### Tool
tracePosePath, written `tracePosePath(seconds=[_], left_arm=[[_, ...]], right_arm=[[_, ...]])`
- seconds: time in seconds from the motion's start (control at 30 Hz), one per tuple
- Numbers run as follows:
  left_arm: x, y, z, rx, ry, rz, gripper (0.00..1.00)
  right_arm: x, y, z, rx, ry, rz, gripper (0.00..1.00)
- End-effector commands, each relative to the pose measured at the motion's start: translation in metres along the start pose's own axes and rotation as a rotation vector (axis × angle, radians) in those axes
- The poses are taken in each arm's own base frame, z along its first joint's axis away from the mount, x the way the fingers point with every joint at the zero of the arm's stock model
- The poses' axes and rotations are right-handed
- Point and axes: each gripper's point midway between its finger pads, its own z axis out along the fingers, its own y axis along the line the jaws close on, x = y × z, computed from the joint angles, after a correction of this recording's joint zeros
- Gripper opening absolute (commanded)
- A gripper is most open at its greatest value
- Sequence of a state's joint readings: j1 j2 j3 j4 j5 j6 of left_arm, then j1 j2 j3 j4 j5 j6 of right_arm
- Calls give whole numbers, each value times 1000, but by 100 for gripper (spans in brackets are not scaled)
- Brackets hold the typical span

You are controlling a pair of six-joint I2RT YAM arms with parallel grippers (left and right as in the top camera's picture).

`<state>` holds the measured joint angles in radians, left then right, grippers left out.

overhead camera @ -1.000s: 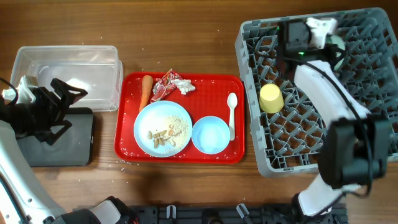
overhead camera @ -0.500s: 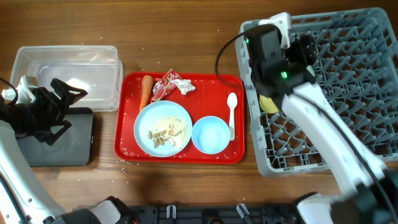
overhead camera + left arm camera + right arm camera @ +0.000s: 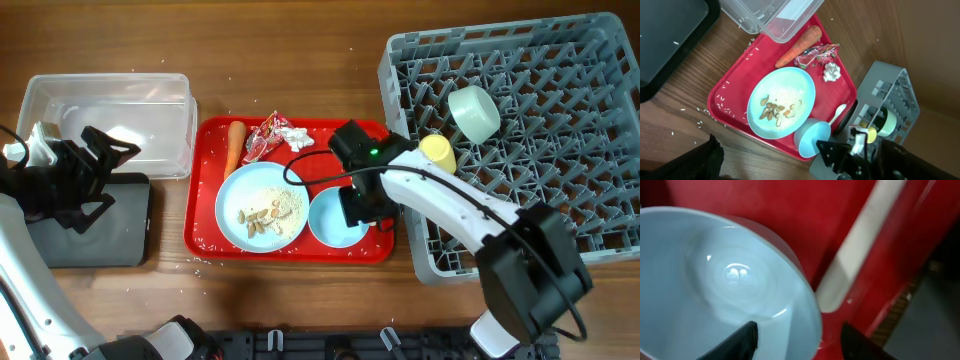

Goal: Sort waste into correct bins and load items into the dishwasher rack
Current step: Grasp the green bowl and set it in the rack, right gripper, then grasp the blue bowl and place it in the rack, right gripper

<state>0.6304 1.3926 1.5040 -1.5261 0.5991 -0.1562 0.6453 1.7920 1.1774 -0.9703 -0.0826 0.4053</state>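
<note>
Editor: Room around the bowl?

Stringer: Little. The small bowl [image 3: 335, 220] sits upright, mouth up, in the near right corner of the red tray [image 3: 205, 243], just beside the plate [image 3: 250, 183] carrying the scraps [image 3: 262, 214]. The white spoon [image 3: 373, 168] fills the gap between the bowl and the tray's right rim. Past a narrow strip of table stands the rack [image 3: 560, 185].

Editor: And the grippers?

Stringer: The right gripper [image 3: 797, 345] is low over the bowl's right rim. Its fingers are parted, one over the inside and one outside, gripping nothing. The left gripper [image 3: 122, 175] hangs spread and empty at the black tray [image 3: 90, 238], beside the clear tub [image 3: 110, 95].

Editor: Which way do things lie?

Stringer: The spoon runs near to far along the tray's right rim, scoop end toward the far edge. The carrot [image 3: 234, 145] runs the same way at the far left, thick end away from the plate. A yellow cup [image 3: 437, 155] and a tipped second bowl [image 3: 473, 113] sit in the rack.
</note>
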Motion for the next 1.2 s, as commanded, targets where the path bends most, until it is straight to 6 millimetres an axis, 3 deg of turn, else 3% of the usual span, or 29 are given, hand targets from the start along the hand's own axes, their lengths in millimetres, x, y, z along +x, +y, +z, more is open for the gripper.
tracePosePath(seconds=[0.0,0.1,0.2,0.23,0.27,0.33,0.4,0.47,0.53,0.63,0.67,0.77,0.87,1.07,1.17], left_arm=[[0,-4,-5,5,-19,7,100],[0,-4,-5,5,-19,7,100],[0,-4,-5,5,-19,7,100],[0,-4,-5,5,-19,7,100],[0,-4,-5,6,-19,7,100],[0,-4,-5,5,-19,7,100],[0,-4,-5,5,-19,7,100],[0,-4,-5,6,-19,7,100],[0,-4,-5,5,-19,7,100],[0,-4,-5,5,-19,7,100],[0,-4,-5,5,-19,7,100],[0,-4,-5,6,-19,7,100],[0,-4,-5,5,-19,7,100],[0,-4,-5,5,-19,7,100],[0,-4,-5,6,-19,7,100]], right_arm=[[5,1,15,-7,47,45,4],[-8,-24,-5,106,-52,114,4],[-36,-51,-63,163,-271,166,4],[-51,-69,-105,191,-432,217,4],[-61,-92,-146,231,-586,283,4],[-60,-146,-216,368,-843,447,4],[-31,-220,-281,643,-1036,694,4],[6,-288,-314,1023,-1033,894,4],[1,-320,-306,1135,-920,871,4],[-26,-360,-272,1371,-633,727,4],[-42,-368,-259,1489,-488,638,4],[-66,-377,-235,1614,-254,520,4],[-84,-371,-211,1610,-219,443,4],[-128,-330,-183,1498,-358,245,4],[-135,-315,-145,1365,-330,100,4]])
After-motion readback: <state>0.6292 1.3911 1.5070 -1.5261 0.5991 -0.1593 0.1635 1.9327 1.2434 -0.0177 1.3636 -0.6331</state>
